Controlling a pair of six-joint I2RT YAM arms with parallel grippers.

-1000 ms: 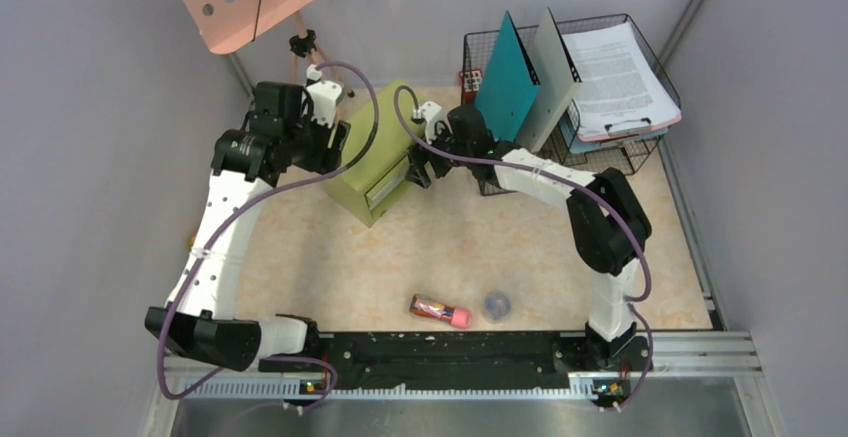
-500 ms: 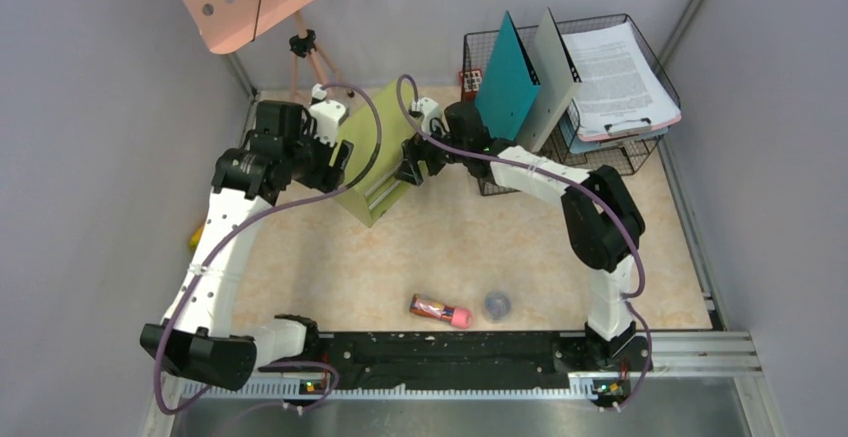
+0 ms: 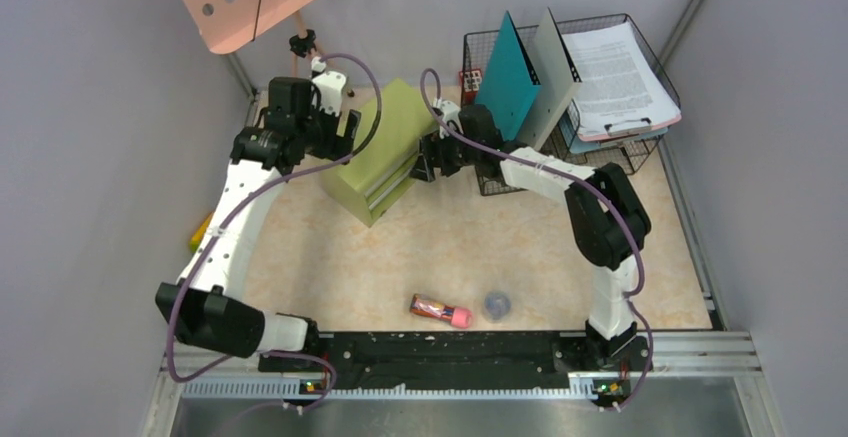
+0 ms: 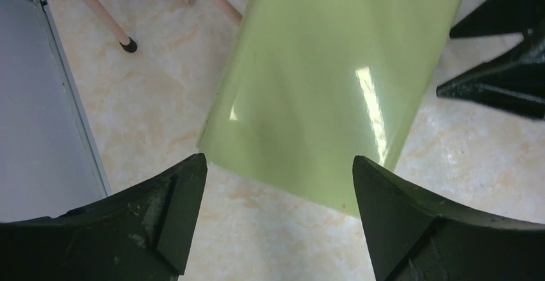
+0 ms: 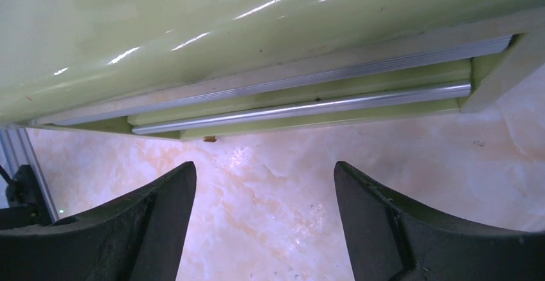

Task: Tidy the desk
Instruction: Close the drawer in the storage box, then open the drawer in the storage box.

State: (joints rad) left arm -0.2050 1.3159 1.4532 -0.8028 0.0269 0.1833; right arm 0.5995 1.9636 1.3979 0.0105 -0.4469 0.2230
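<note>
By the far edge of the beige marble-patterned desk (image 3: 450, 247), left gripper (image 4: 276, 165) and right gripper (image 5: 263, 168), both released, flank the olive-green drawer box (image 3: 385, 147), probably to square it.

Two white-and-black arms (image 3: 228, 227); loose purple cables (image 3: 377, 102); matte black wedge-shaped fingers (image 4: 160, 223)

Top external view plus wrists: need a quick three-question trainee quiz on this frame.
1. True or false: the right end effector is open and holds nothing.
2. What stands upright in the black wire basket? A. a teal folder B. a mug C. a stapler
3. Name the box-shaped thing between the two arms at the far side of the beige marble-patterned desk.
Key: 1 true. 2 A. 3 the olive-green rectangular drawer box.
</note>
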